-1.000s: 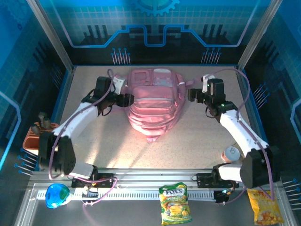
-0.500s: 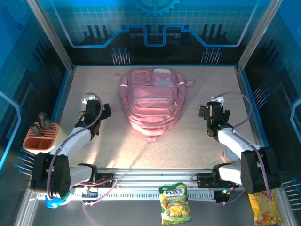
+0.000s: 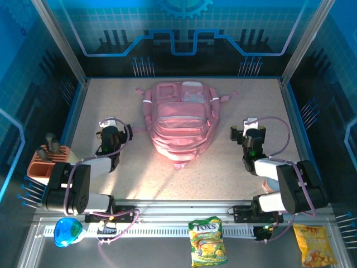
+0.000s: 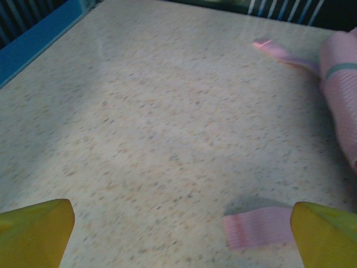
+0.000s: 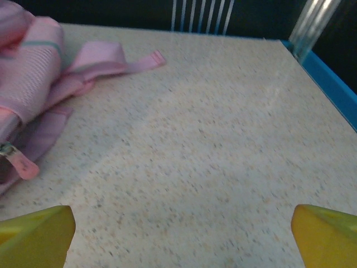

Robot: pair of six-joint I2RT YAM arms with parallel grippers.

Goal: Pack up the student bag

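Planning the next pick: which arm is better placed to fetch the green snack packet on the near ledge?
Right, probably: the green snack packet lies nearer the right arm's base, and the right gripper is open, empty.

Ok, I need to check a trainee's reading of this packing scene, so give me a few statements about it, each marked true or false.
1. The student bag lies flat on the table. True.
2. The left gripper is clamped on a pink strap. False: it is open and empty, and the strap end lies on the table near it.
3. The right gripper is open and holds nothing. True.
4. The green snack packet is inside the bag. False: it lies on the metal ledge at the near edge, outside the bag.
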